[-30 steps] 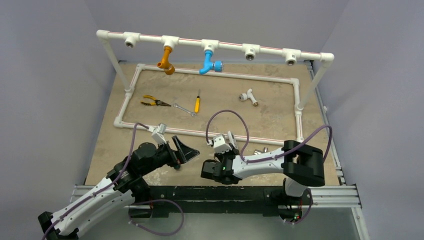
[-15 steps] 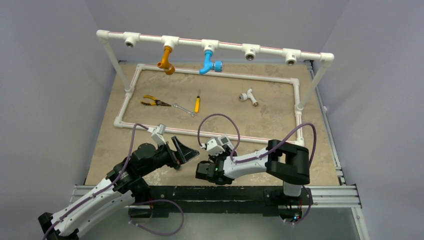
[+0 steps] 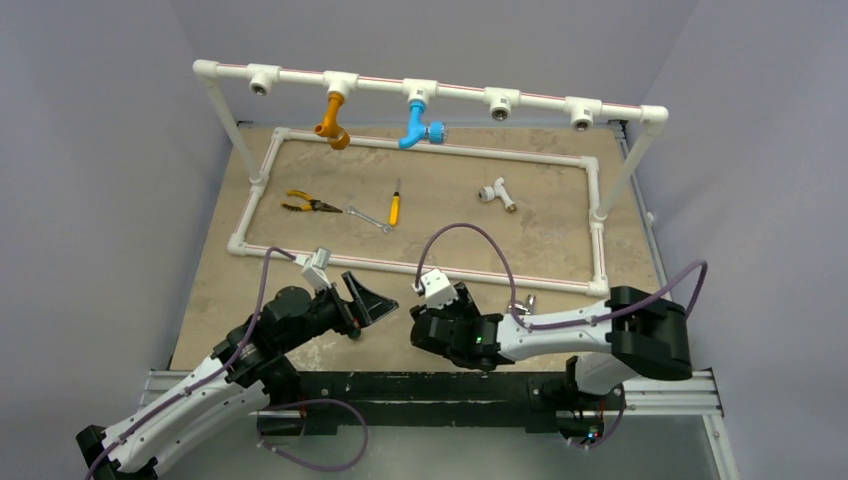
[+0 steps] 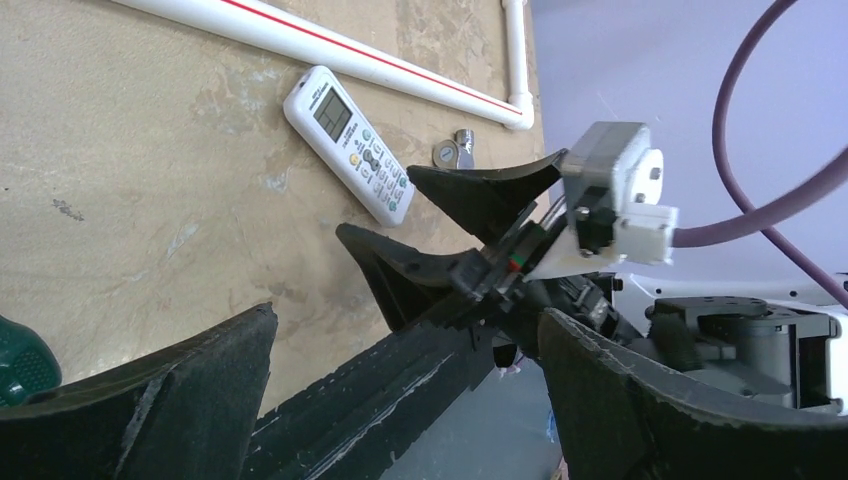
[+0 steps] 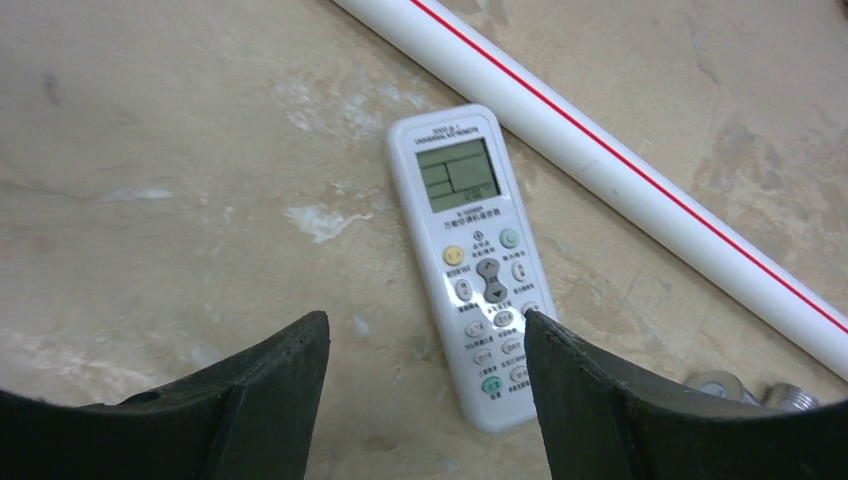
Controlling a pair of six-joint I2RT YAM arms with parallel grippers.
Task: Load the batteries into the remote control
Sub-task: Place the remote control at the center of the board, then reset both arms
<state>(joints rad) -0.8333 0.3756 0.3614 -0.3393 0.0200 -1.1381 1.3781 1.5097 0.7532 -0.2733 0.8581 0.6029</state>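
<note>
From above, your left gripper (image 3: 366,302) gapes wide and empty over the counter (image 3: 220,290). Left wrist: the remote control (image 4: 350,145) lies face-up beside the white pipe (image 4: 400,74). Right wrist: your right gripper (image 5: 425,390) hangs spread, empty, over its lower end.

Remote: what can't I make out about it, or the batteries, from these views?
- Battery bay: remote lies face up in the right wrist view; its back faces down, unseen.
- Batteries: not visible in any view.
- Top view: remote hidden under the right arm.
- Left wrist view: green object cut off by the left edge, unidentifiable.
- Right wrist view: metal fittings partly hidden by the right-hand gripper finger.
</note>
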